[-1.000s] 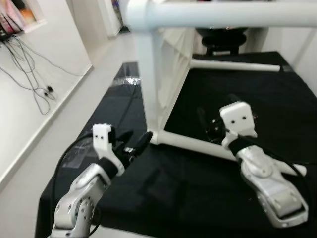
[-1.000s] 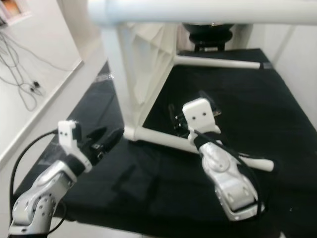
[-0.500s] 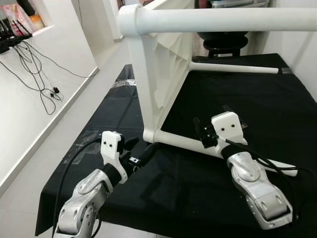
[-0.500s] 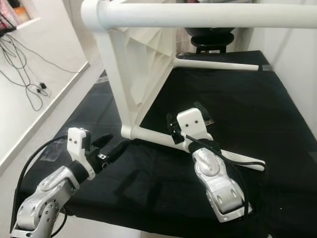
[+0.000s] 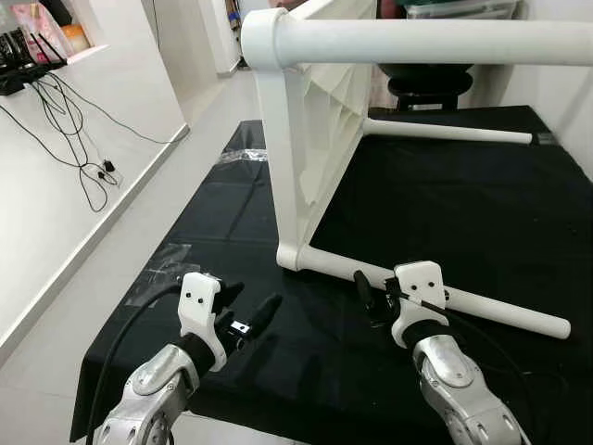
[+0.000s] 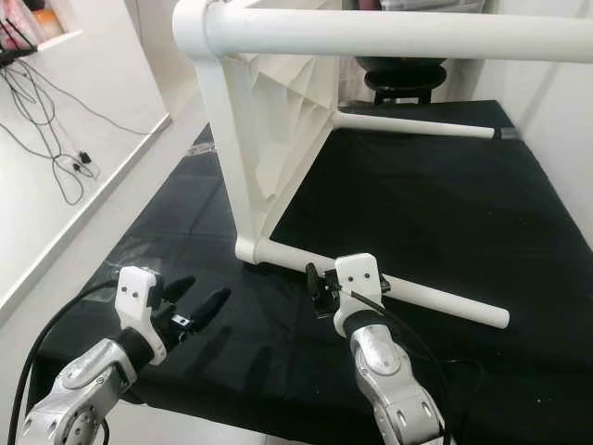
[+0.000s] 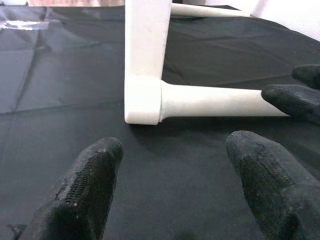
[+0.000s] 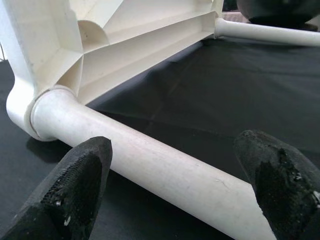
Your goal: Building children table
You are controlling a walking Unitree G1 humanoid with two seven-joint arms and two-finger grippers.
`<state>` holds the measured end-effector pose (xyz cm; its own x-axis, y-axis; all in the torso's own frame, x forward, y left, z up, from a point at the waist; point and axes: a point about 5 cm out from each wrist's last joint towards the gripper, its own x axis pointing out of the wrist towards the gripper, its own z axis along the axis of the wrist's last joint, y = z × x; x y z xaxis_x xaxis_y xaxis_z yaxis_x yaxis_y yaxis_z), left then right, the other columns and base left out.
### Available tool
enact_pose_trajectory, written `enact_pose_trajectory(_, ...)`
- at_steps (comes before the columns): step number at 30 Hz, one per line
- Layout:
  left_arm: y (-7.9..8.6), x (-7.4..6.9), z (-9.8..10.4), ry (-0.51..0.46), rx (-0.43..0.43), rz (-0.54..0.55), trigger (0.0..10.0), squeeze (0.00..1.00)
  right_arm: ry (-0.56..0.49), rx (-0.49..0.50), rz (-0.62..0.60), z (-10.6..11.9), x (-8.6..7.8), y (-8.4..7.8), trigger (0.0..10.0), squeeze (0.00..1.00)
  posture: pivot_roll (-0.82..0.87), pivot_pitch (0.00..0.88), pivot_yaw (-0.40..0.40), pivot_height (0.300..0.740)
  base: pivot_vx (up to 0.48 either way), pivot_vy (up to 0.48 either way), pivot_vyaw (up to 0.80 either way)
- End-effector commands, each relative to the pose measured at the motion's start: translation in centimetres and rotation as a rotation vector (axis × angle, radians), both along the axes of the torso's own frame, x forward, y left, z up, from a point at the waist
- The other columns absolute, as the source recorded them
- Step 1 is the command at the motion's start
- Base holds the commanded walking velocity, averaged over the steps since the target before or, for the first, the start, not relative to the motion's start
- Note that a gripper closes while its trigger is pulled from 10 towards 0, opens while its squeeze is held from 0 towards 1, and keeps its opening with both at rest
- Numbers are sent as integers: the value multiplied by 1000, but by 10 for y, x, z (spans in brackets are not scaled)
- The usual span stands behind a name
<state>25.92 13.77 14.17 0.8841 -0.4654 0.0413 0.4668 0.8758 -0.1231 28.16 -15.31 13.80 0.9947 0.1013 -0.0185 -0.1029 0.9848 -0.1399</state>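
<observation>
A white children's table lies on its side on a black cloth. Its top (image 5: 310,139) stands on edge. One leg (image 5: 417,42) juts out high, another (image 5: 463,306) rests on the cloth, and a third (image 5: 445,132) lies further back. My left gripper (image 5: 243,313) hovers open over the cloth, just short of the table's lower corner (image 7: 142,102). My right gripper (image 5: 380,295) is open at the lower leg (image 8: 165,175), with one finger on each side and apart from it.
The black cloth (image 5: 482,204) covers the work table under the children's table. Pale floor (image 5: 139,213) runs along its left edge, beside a white wall with loose cables (image 5: 79,148). A black stool base (image 5: 428,83) stands behind the table, and a white wall closes the right side.
Both grippers have drawn back toward me, and the right one now sits lower along the leg. The view has shifted and sharpened. The table stays on its side.
</observation>
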Motion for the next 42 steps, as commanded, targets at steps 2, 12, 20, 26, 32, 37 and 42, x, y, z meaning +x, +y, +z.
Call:
enact_pose_trajectory(2, 1, 4, 4, -43, 42, -11, 10000, 0, 22, 36, 24, -3, 2, 4, 10000, 0, -35, 95, 113, 740, 0, 0, -400)
enact_pose_trajectory(12, -2, 4, 4, -63, 69, -36, 10000, 0, 8, 53, 33, -3, 1, 7, 10000, 0, -27, 84, 120, 740, 0, 0, -160)
enact_pose_trajectory(20, -4, 3, 2, -68, 75, -47, 10000, 0, 15, 64, 40, -5, 2, 6, 10000, 0, -26, 80, 118, 740, 155, 0, -234)
enact_pose_trajectory(26, -5, 3, 2, -74, 76, -55, 10000, 0, 16, 47, 46, -6, 2, 7, 10000, 0, -26, 78, 117, 740, 259, 0, -133)
enact_pose_trajectory(32, -6, 3, 2, -79, 78, -60, 10000, 0, 14, 42, 47, -6, 2, 7, 10000, 0, -27, 75, 116, 740, 299, 0, -267)
enact_pose_trajectory(37, -6, 3, 2, -78, 80, -62, 10000, 0, 16, 39, 45, -6, 2, 7, 10000, 0, -26, 75, 115, 740, 301, 0, 0)
enact_pose_trajectory(42, -7, 3, 2, -75, 97, -72, 10000, 0, 18, 39, 44, -6, 2, 7, 10000, 0, -26, 78, 117, 740, 0, 0, 0)
